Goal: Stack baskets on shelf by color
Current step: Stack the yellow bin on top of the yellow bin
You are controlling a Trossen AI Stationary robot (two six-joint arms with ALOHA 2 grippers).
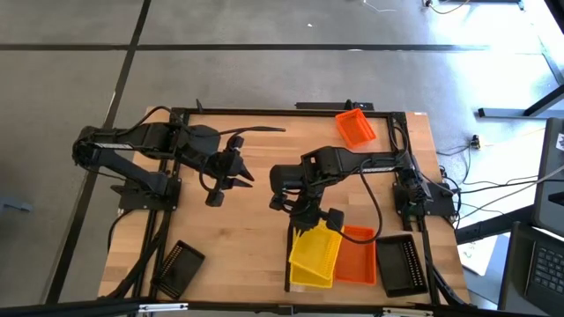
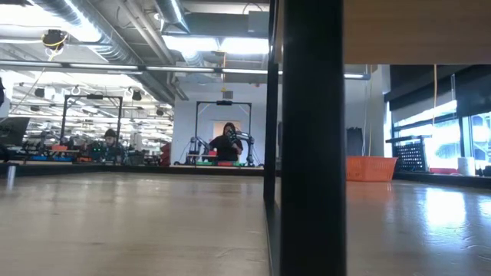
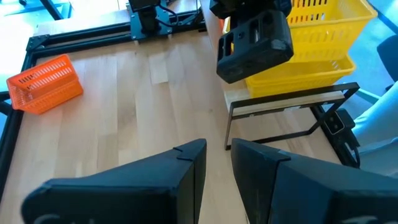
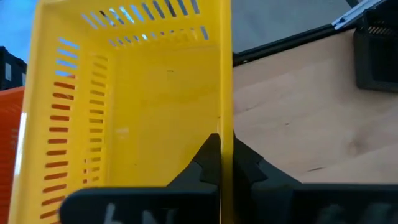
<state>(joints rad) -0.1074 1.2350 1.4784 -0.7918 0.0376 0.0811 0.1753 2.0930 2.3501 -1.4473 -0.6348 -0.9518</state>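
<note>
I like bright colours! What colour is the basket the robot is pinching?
Yellow basket; the right wrist view shows it best.

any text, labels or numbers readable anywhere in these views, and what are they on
No text can be read in any view.
Right tool, shut on the wall of the yellow basket: pale marks on its body at the bottom edge of the right wrist view are cut off and blurred, unreadable.
Orange basket, black basket: no markings visible. Left tool: faint pale marks at the bottom edge of the left wrist view, cut off and unreadable.

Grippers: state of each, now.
Left gripper: open, holding nothing, above the bare tabletop.
Right gripper: shut on the yellow plastic mesh basket wall.
</note>
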